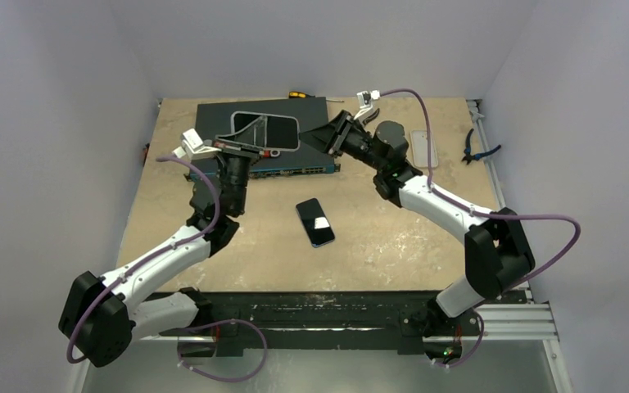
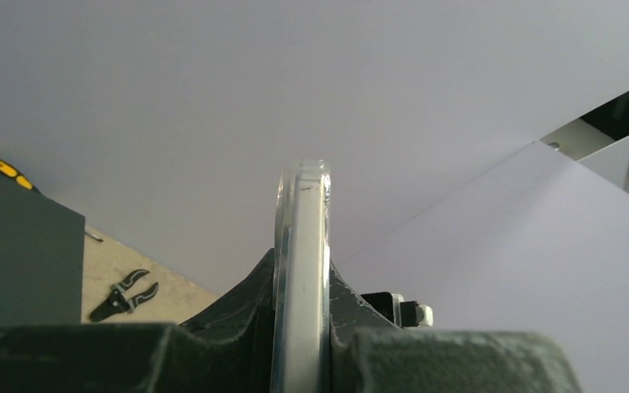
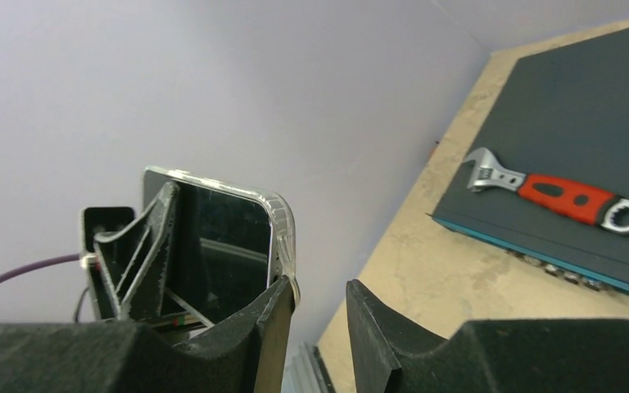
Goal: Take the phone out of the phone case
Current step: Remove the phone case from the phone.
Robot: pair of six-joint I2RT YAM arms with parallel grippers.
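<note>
While left hand clamps the half-hidden phone case, right hand gapes slightly, empty.

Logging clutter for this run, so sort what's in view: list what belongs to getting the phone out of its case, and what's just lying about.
Belongs to the job: phone case, clamped in the left tool; phone, still in the case; right tool, open beside the case.

Lying about: network switch, wrench on it, pliers, screwdriver.
</note>
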